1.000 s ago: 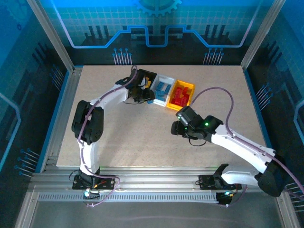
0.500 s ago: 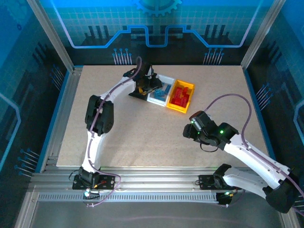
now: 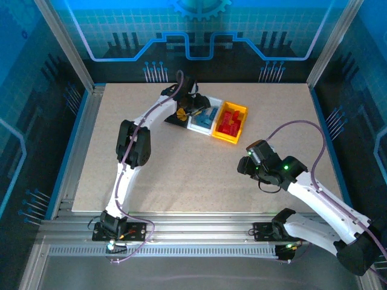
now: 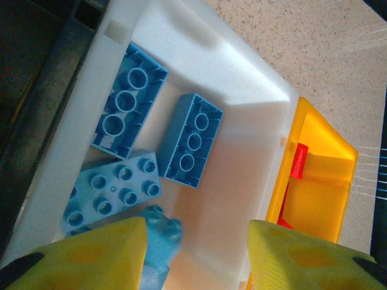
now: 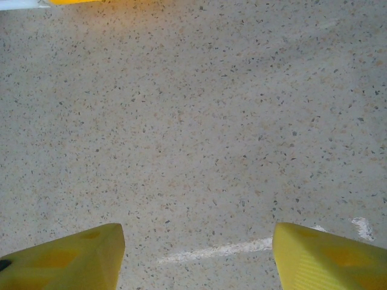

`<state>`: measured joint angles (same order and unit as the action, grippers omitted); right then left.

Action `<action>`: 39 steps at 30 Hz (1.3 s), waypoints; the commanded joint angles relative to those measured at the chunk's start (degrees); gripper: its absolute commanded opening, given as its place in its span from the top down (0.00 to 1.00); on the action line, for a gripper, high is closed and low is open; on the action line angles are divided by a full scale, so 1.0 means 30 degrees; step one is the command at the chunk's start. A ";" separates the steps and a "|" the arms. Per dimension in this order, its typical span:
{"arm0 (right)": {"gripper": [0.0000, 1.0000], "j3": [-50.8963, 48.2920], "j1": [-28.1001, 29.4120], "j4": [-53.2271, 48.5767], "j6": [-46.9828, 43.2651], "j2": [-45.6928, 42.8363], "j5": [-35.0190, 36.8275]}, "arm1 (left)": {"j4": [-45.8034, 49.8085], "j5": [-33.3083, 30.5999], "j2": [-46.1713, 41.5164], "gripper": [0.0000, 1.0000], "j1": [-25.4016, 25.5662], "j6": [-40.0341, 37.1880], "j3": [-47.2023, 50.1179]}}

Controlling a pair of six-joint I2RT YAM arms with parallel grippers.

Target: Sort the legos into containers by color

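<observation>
**Blue bricks piling up in the white bin**

The table (image 3: 181, 175) is a pale speckled board inside a frame of aluminium rails. Blue-lit panels are glowing all around it, printed with circuit-like lines and a gear outline (image 3: 202, 7) at the top centre of the overhead picture. Close up, the surface (image 5: 193, 121) is showing fine dark and tan flecks, with a thin white streak (image 5: 217, 251) near the lower middle.

Three bins are sitting side by side in the upper middle of the overhead picture. The black bin (image 3: 172, 119) is largely hidden under the left arm, the white bin (image 3: 201, 125) is in the middle, and the yellow bin (image 3: 236, 109) is on the right with red bricks (image 3: 228, 124) heaped inside.

The left gripper (image 3: 192, 107) is hanging over the white bin (image 4: 199, 48). Its yellow fingers (image 4: 91, 254) are standing apart and pinching nothing. Three blue bricks (image 4: 190, 139) are lying on the bin floor, and a fourth, a blurred blue brick (image 4: 158, 238), is showing just beside the left-hand finger. The yellow bin (image 4: 314, 181) is touching the white one's right wall, with a red brick (image 4: 299, 160) inside.

The right gripper (image 3: 244, 165) is hovering over bare table at the centre right. Its fingers (image 5: 66, 254) are spread wide with nothing between them.
</observation>
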<state>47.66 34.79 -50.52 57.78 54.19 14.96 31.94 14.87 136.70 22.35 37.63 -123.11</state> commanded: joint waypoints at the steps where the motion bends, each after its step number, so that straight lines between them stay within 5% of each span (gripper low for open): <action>1: 0.33 -0.0154 -0.0279 -0.0210 -0.0143 -0.0114 0.0159 | 0.0660 0.0198 0.0373 0.49 0.0020 0.0175 -0.0825; 16: 0.32 -0.0474 -0.0258 0.0815 0.0158 0.0460 -0.0519 | 0.1049 0.0032 -0.1649 0.44 0.0017 -0.0913 0.0402; 39: 0.29 0.2627 -0.3593 0.3229 -0.8837 0.1887 0.0915 | 0.1071 -0.1903 -1.4260 0.25 -0.0799 -0.4578 1.3190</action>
<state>53.10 26.13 -44.40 37.65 58.13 16.99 34.15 11.14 97.69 21.56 25.28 -86.98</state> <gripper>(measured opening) 0.706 0.737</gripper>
